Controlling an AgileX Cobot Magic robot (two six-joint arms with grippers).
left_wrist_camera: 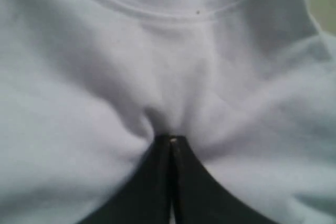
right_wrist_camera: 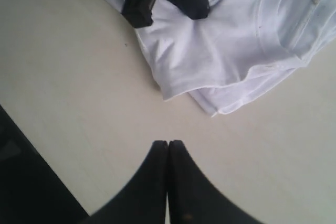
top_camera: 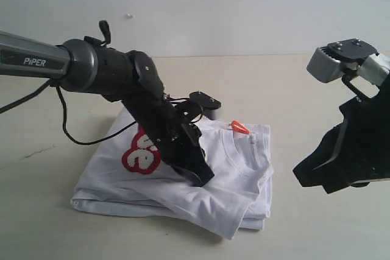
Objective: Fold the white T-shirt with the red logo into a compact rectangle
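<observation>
The white T-shirt [top_camera: 244,178] lies folded in layers on the table, its ribbed neck and small orange tag [top_camera: 239,128] facing up. Part of the red logo [top_camera: 139,158] shows to the left, behind my left arm. My left gripper [top_camera: 204,178] is down on the top layer just below the neck, shut, with the cloth [left_wrist_camera: 173,77] puckering into its tips [left_wrist_camera: 171,139]. My right gripper [top_camera: 311,178] hangs shut and empty to the right of the shirt, over bare table [right_wrist_camera: 168,143]. The right wrist view shows the shirt's folded corner [right_wrist_camera: 210,51].
The beige table [top_camera: 304,89] surrounds the shirt on all sides. A black cable [top_camera: 67,132] droops from the left arm over the table to the shirt's left. A pale wall stands behind.
</observation>
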